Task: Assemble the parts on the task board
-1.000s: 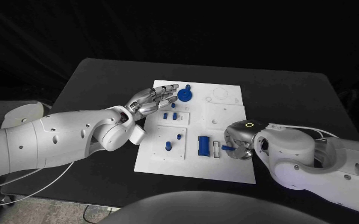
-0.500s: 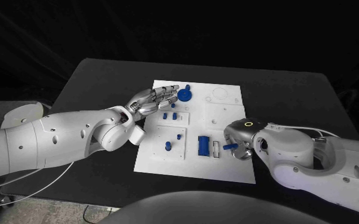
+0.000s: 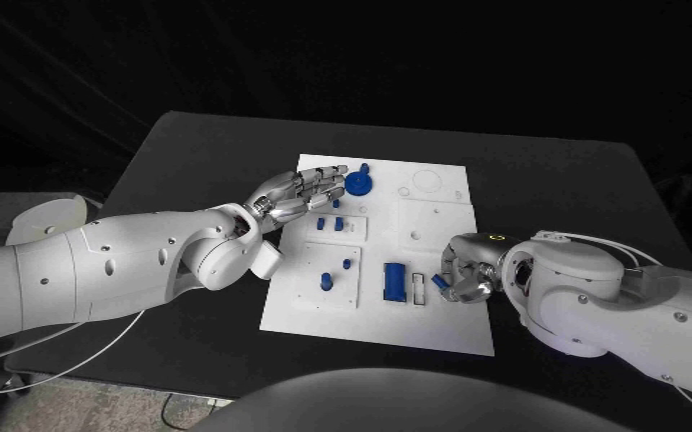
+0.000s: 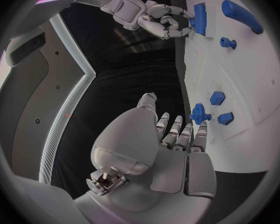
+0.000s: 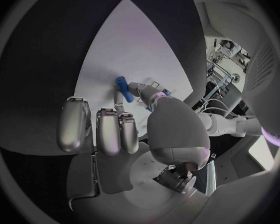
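Our right hand (image 3: 464, 278) pinches a small blue peg (image 5: 123, 88) over the board's (image 3: 433, 322) near right part, just beside the blue block (image 3: 392, 281). Our left hand (image 3: 293, 192) (fingers straight, close together) hovers at the board's left edge by the gear (image 3: 356, 185).

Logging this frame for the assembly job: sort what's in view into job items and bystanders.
Job:
task board
blue gear
blue block
small blue peg, pinched by right robot hand
left robot hand

Bystanders:
black table
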`<state>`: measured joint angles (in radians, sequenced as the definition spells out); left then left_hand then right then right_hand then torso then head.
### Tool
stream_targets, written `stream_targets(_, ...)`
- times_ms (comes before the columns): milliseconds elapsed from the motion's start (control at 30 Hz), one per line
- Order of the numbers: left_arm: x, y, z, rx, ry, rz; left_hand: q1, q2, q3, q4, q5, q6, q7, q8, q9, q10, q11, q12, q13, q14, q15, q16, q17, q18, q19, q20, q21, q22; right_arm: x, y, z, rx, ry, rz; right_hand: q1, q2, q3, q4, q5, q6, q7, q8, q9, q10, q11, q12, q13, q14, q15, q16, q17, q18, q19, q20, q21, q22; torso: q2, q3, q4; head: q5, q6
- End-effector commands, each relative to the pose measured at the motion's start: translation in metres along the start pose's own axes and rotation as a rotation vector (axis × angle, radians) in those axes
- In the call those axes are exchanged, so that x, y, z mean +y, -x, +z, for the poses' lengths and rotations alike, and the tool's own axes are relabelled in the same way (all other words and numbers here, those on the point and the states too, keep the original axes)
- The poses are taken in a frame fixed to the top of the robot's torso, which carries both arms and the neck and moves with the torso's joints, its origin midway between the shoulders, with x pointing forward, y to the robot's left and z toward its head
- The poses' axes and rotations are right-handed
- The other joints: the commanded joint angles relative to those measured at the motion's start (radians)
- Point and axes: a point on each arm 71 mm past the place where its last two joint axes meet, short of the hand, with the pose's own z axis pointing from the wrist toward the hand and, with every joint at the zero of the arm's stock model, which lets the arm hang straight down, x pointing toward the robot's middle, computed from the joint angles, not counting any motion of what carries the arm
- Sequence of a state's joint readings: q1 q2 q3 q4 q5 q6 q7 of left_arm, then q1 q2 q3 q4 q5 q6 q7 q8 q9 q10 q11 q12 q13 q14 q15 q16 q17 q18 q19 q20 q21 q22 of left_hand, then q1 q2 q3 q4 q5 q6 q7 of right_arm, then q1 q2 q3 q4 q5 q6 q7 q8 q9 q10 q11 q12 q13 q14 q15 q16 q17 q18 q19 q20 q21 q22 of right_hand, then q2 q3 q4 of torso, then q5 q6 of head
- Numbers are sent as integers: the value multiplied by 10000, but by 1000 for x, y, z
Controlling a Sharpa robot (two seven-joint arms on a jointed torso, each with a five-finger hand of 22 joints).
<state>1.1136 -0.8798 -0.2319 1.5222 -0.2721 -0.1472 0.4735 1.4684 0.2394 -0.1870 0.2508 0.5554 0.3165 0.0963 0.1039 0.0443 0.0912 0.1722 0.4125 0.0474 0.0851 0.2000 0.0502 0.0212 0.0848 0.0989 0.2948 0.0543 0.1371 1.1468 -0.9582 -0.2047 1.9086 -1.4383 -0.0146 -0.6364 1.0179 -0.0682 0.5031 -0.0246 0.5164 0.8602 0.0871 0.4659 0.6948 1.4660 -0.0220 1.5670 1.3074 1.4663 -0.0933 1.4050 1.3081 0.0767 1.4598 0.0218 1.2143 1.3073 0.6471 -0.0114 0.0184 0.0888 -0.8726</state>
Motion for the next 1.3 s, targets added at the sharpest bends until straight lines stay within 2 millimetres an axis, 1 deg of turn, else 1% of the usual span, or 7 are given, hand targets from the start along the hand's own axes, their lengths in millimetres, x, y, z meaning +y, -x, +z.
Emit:
stream_targets(33,0,-2,0,212,-58,-103,122,2,58,-11,45,84,-7,64,12,64,14,35,12,54,4,47,15,-157,82,-1,36,14,-5,-13,2,1206,-226,2431,-121,18,-140,19,28,422,-440,-64,-77,1048,-78,38,2634,647,1,51,161,-98,208,-40,42,1763,9,0,-2,-4,0)
stream_targets(233,0,-2,0,212,-31,-103,122,3,62,-10,47,102,2,72,14,79,18,53,14,60,3,50,16,-156,94,-2,42,24,-12,-14,2,1706,-512,4048,-137,22,-242,42,10,440,-446,-75,-85,1048,-85,38,2634,641,-2,42,142,-96,202,-44,32,1759,8,3,-2,28,0)
stream_targets(367,0,-2,0,214,-17,-103,122,3,62,-10,47,102,2,72,14,79,18,53,14,60,3,50,16,-156,94,-2,42,24,-14,-14,1,2218,-718,5331,-142,61,-289,67,10,443,-449,-84,-90,1048,-92,38,2634,633,-3,23,111,-90,192,-45,5,1751,2,-5,-1,4,0)
stream_targets(567,0,-3,1,236,-8,-110,121,3,67,-9,48,138,21,89,19,97,16,68,15,62,0,52,16,-155,113,-2,52,38,-15,-14,1,2597,-959,6553,-102,161,-381,82,187,420,-451,-115,-102,1048,-95,38,2634,620,-5,8,84,-89,180,-48,2,1746,6,-3,1,0,0)
stream_targets(833,0,-3,1,229,17,-109,121,3,69,-9,49,152,27,95,21,103,16,75,15,63,0,53,16,-154,120,-2,56,43,-18,-13,4,2459,-1187,7119,-129,215,-458,130,275,413,-436,-131,-109,1048,-90,38,2634,601,1,-40,10,-63,134,-46,-135,1710,7,-2,6,11,0)
stream_targets(1133,1,-3,1,263,38,-121,121,3,69,-9,49,152,27,95,21,103,16,75,15,63,0,53,16,-154,120,-2,56,43,-18,-12,5,2269,-1326,7529,-171,262,-530,189,250,411,-427,-146,-117,1048,-86,38,2634,583,7,-77,-40,-38,85,-40,-276,1672,5,-5,0,-4,0)
stream_targets(1300,1,-3,1,270,64,-124,121,3,69,-9,49,152,27,95,21,103,16,75,15,63,0,53,16,-154,120,-2,56,43,-17,-12,4,2223,-1314,7628,-175,271,-538,198,250,412,-427,-147,-118,1048,-85,38,2634,583,8,-72,-31,-34,78,-39,-295,1667,12,4,-5,12,0)
